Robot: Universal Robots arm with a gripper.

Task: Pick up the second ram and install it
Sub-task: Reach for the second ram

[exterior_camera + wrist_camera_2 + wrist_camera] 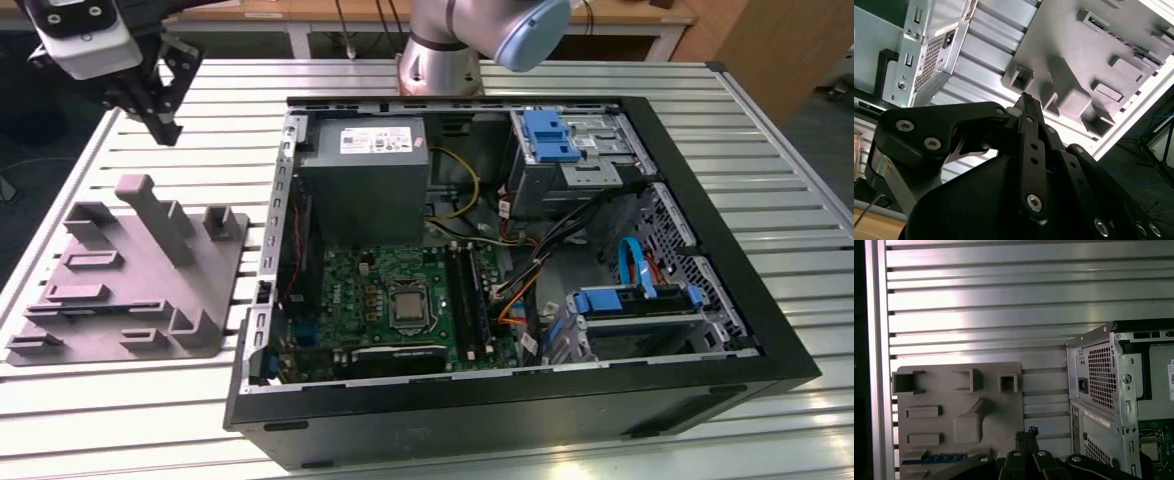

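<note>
The end effector (163, 125) hangs in the air above the counter (134, 430), over the far end of the grey holder (134, 280) as the exterior view shows it. Its two fingers look pressed together, and I see nothing held between them. In the first wrist view the second ram (934, 458) shows as a thin blue strip. It lies in a slot of the grey holder, on the half away from the open computer case (534, 405). The end effector is not touching it. I think the stick is very light, flat and stiff, but easy to hurt. It should not be bent or squeezed hard. The best place to hold it is likely near the middle of its long edge, pinched on its two flat sides, so it hangs level and does not tip.
</note>
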